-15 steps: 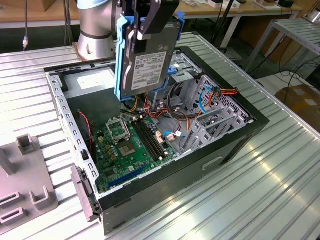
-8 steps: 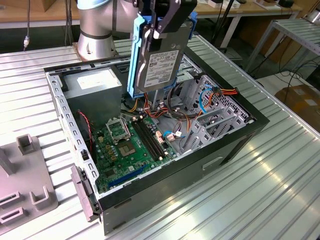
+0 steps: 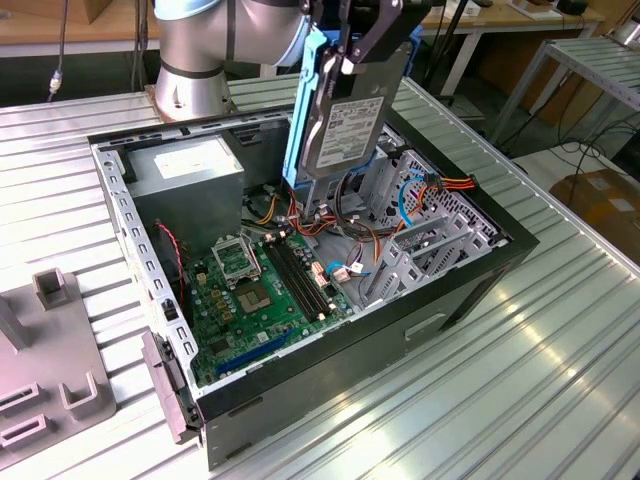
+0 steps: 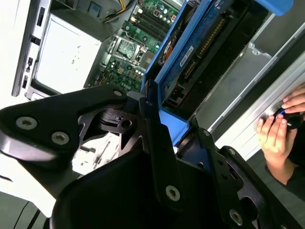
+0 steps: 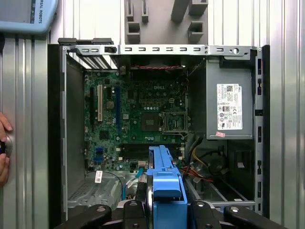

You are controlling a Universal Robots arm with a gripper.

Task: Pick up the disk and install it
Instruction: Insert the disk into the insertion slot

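The disk, dark grey with a white label and bright blue rails, hangs upright above the open computer case. My gripper is shut on its upper end, with black fingers on both sides. In the second wrist view the disk's blue rail runs away from my gripper toward the motherboard. The first wrist view looks straight down: the disk's blue edge sits between my fingers, over the case's cable area and beside the drive bay.
Inside the case lie a green motherboard, a grey power supply and loose orange and blue cables. A grey fixture stands on the ribbed table at the exterior view's left. A person's hand rests beside the case.
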